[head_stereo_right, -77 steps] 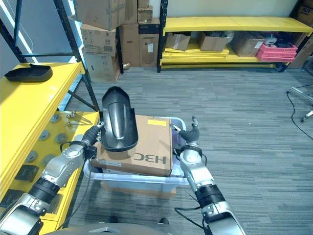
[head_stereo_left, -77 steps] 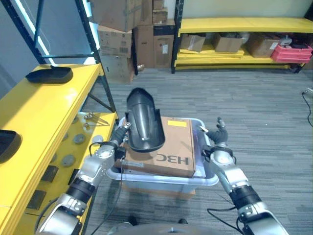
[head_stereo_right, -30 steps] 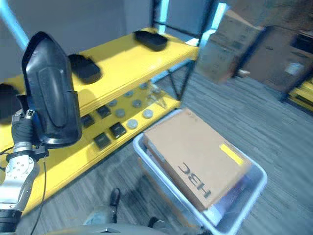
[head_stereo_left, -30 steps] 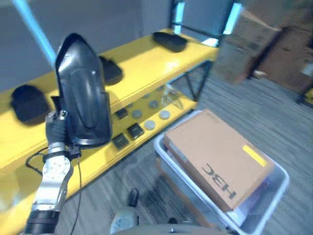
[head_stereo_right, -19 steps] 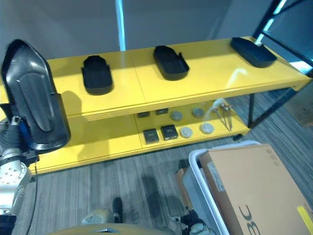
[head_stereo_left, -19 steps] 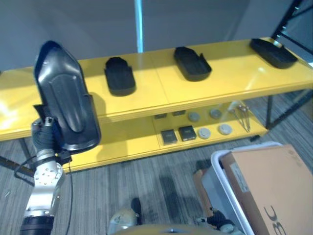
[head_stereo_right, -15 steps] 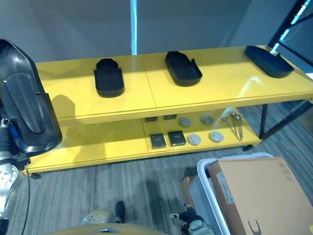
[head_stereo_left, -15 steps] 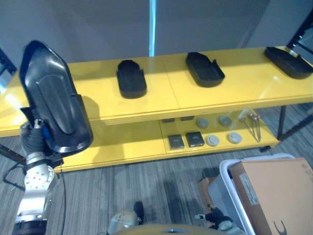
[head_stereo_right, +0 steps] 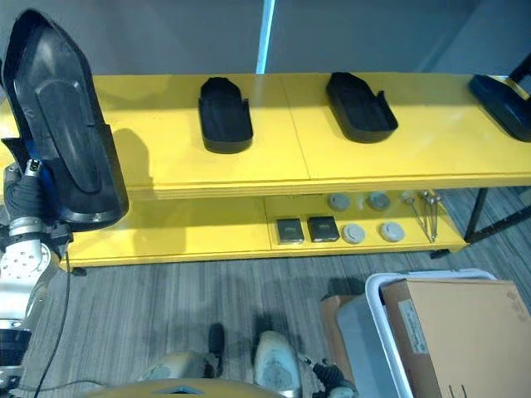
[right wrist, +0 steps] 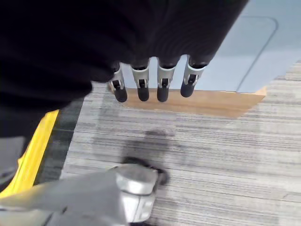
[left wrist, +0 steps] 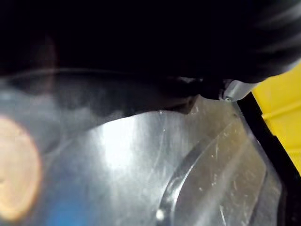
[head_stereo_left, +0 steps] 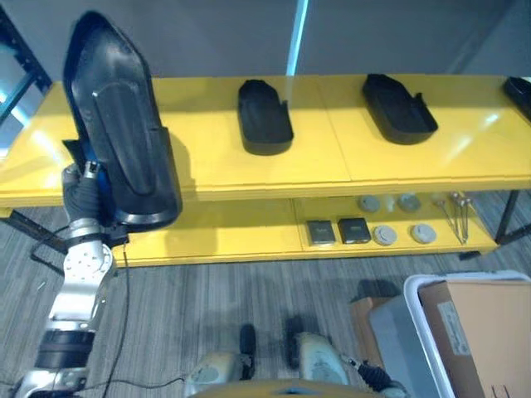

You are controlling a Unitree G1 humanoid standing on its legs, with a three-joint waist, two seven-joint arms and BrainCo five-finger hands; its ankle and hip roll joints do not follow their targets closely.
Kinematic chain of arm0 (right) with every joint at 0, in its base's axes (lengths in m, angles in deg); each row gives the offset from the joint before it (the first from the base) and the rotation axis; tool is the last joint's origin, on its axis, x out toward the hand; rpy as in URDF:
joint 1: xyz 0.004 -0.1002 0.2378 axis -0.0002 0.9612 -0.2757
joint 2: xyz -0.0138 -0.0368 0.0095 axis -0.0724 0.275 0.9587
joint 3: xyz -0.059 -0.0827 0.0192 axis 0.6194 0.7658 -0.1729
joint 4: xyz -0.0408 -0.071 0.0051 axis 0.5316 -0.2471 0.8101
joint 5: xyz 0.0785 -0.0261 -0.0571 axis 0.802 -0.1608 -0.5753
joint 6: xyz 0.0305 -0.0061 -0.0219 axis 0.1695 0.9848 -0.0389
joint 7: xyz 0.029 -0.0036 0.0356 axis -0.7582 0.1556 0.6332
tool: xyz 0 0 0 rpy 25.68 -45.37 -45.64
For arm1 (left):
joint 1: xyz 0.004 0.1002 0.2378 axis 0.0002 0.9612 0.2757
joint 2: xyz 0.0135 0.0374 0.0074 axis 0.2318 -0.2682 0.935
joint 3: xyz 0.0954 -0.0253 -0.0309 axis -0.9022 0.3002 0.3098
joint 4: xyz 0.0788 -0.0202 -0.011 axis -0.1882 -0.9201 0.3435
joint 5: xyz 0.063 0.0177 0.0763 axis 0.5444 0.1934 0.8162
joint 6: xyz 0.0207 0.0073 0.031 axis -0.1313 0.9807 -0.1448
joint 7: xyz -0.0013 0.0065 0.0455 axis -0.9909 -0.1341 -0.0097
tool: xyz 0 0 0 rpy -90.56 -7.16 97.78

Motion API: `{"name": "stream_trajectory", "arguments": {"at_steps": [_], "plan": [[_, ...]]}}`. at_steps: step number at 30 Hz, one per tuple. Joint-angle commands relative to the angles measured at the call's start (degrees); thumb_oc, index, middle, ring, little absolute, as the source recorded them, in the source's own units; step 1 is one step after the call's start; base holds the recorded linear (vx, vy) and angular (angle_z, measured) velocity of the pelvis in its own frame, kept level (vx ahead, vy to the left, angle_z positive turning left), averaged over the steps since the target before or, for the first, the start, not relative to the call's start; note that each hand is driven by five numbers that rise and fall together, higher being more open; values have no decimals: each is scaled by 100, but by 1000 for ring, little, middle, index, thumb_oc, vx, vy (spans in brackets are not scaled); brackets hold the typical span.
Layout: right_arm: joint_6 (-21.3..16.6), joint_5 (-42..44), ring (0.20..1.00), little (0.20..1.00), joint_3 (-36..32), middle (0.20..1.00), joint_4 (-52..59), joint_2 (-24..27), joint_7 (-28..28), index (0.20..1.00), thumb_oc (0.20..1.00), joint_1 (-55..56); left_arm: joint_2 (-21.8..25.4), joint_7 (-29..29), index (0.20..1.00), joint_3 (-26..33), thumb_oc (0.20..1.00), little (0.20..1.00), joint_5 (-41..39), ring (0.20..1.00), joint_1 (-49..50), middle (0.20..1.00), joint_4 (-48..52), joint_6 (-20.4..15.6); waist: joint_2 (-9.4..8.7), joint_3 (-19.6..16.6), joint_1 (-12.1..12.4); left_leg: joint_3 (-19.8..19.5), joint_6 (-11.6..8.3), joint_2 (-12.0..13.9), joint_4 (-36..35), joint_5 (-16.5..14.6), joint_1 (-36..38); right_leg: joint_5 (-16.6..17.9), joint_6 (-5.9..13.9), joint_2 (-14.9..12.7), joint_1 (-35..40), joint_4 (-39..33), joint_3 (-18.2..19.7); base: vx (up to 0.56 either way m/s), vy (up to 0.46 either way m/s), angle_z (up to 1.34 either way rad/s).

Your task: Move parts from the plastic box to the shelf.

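Left hand point(head_stereo_left: 83, 195) grips a black part point(head_stereo_left: 120, 124) upright before the yellow shelf point(head_stereo_left: 332, 166), right hand point(right wrist: 150, 80) hanging open and empty; carrying step, apparently: next needs lowering onto bare shelf beside three placed parts point(head_stereo_left: 265, 116)

Bright overhead light glares on the shelf point(head_stereo_left: 348, 133); left wrist view blurred.

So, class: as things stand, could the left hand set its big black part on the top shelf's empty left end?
Probably yes: the left hand holds the black part upright right beside the top shelf, with bare yellow surface there.
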Motion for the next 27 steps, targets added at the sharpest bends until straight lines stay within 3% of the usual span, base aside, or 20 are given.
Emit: {"name": "stream_trajectory", "arguments": {"at_steps": [1,6,9,12,14,16,20,22,24,26,27], "plan": [[-137,114,1000,1000,111,1000,-349,203,54,1000,1000,97,-29,70,200,254,200,200,-15,200,271,200,685,-277,83,-376,245,-397,-227,364,-420,130,334,602,-140,235,1021,-1215,-215,127,-184,41],[-47,43,1000,1000,29,1000,-380,313,62,1000,1000,41,-158,172,200,257,200,200,-54,200,222,200,772,-7,-34,-478,273,-255,-332,440,-168,61,176,547,-251,324,1340,-1600,-224,102,-100,1],[-9,-72,1000,1000,-77,1000,-288,380,74,1000,1000,131,-219,180,200,279,200,200,-196,200,233,200,787,136,-128,-458,225,62,-414,508,445,-124,-70,526,-290,284,1434,-1675,-336,48,-67,-1],[70,178,1000,1000,-219,1000,-248,445,-14,1000,1000,199,-312,56,200,189,200,200,-322,200,167,200,622,95,-143,-404,111,410,-636,1109,924,144,-444,509,-350,211,1470,-1678,-529,7,23,32],[59,91,1000,1000,-269,1000,-310,462,25,1000,1000,183,-323,80,200,176,200,200,-309,200,168,200,535,-1,-74,-436,64,353,-707,1405,486,273,-239,477,-346,171,1449,-1648,-534,80,225,43],[-8,-74,1000,1000,-288,1000,-310,489,37,1000,1000,233,-313,88,200,211,200,200,-322,200,231,200,494,-87,10,-478,21,246,-869,1817,3,658,-45,413,-341,121,1481,-1637,-473,117,342,7],[5,136,1000,1000,-326,1000,-223,633,8,1000,1000,248,-330,100,200,156,200,200,-354,200,202,200,380,-208,211,-462,-51,80,-1091,2385,-442,1225,59,266,-293,-73,1461,-1372,-401,76,374,0],[94,194,1000,1000,-328,1000,-170,677,11,1000,1000,202,-306,59,200,161,200,200,-242,200,144,200,289,-280,262,-422,-109,129,-1098,2470,-329,1110,120,205,-252,-239,1394,-1190,-376,49,389,6],[202,293,1000,1000,-355,1000,-189,690,16,1000,1000,62,-262,137,200,101,200,200,-71,200,42,200,285,-239,283,-363,-110,166,-1033,2271,-170,700,196,230,-105,-538,1264,-952,-299,37,477,-7],[233,402,1000,1000,-403,1000,-193,679,20,1000,1000,31,-219,167,200,53,200,200,-50,200,-13,200,274,-203,285,-301,-95,195,-1009,2151,82,536,151,276,3,-767,1232,-791,-313,20,373,-20],[132,541,1000,1000,-463,1000,-216,626,60,1000,1000,51,-160,117,200,19,200,200,-51,200,-66,200,281,-121,266,-226,-59,211,-942,1935,446,332,10,365,141,-1009,1277,-727,-307,26,377,-13]]}}
